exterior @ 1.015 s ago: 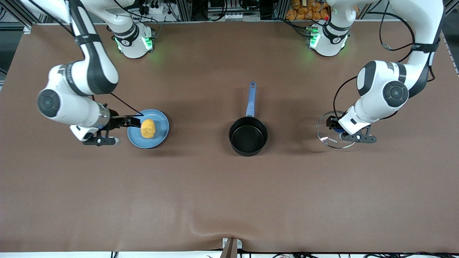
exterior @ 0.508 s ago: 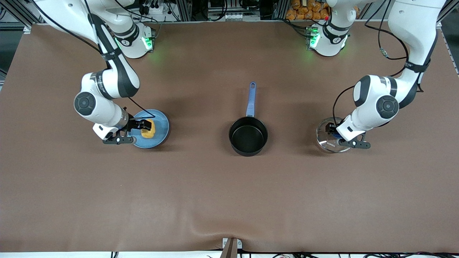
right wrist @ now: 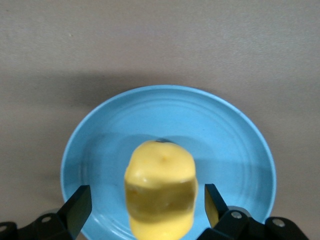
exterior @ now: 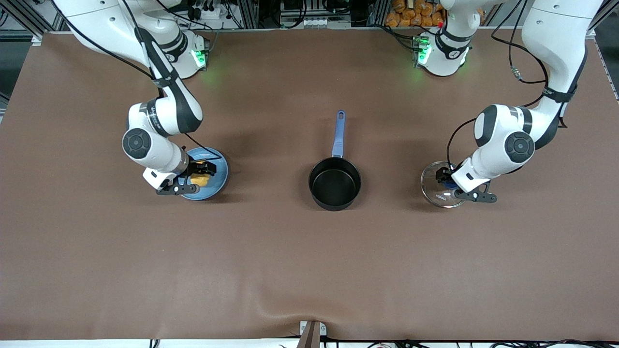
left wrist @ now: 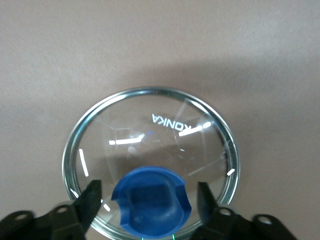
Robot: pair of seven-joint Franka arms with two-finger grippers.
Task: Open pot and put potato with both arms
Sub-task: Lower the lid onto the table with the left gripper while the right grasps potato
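Pot: you see the black saucepan (exterior: 335, 183) uncovered at mid-table, its blue handle (exterior: 338, 134) pointing toward the robots' bases.
Lid: your glass lid (left wrist: 151, 160) lies on the brown table (exterior: 309, 251) toward the left arm's end, well apart from the saucepan; its blue knob (left wrist: 151, 201) faces up.
Left gripper: you have the left gripper (left wrist: 149, 199) low over the lid, fingers (left wrist: 91, 200) spread to either side of the knob with gaps showing.
Potato: your yellow potato (right wrist: 160, 192) sits on the light-blue plate (right wrist: 230, 145) toward the right arm's end.
Right gripper: you have the right gripper (right wrist: 147, 204) down at the plate, fingers (right wrist: 79, 205) apart, flanking the potato without touching.
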